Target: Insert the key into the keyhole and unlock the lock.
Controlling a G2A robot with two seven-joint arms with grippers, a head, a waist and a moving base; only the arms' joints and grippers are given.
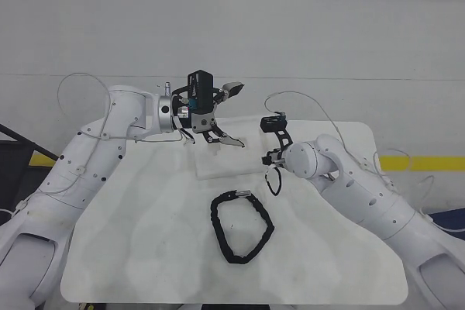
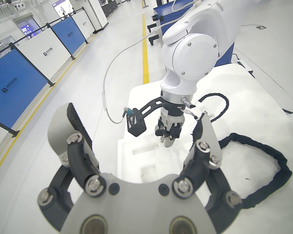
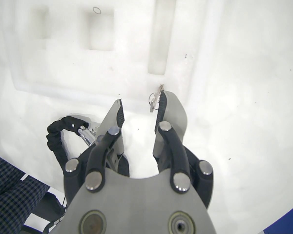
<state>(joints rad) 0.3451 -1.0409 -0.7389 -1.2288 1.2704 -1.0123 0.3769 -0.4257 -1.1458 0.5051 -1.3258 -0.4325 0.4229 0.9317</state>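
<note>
A black fabric-sleeved chain lock (image 1: pixel 242 226) lies looped in the middle of the white table, its metal lock end (image 1: pixel 240 192) toward the foam tray. My right gripper (image 3: pixel 141 110) is open and points down at the tray's near edge. A small key (image 3: pixel 153 101) on a ring lies against the inner face of one of its fingers (image 3: pixel 164 107). The lock end (image 3: pixel 85 134) lies on the table, well below the other finger. The right gripper (image 1: pixel 270 157) hangs near the tray's right side. My left gripper (image 1: pixel 226 116) is open and empty, raised above the tray's far side.
A white foam tray (image 1: pixel 217 159) with several rectangular recesses (image 3: pixel 161 30) lies at the table's far middle; a small loose ring (image 3: pixel 97 10) rests by one recess. A black cable loop (image 1: pixel 275 182) hangs from the right wrist. Bare table surrounds the chain.
</note>
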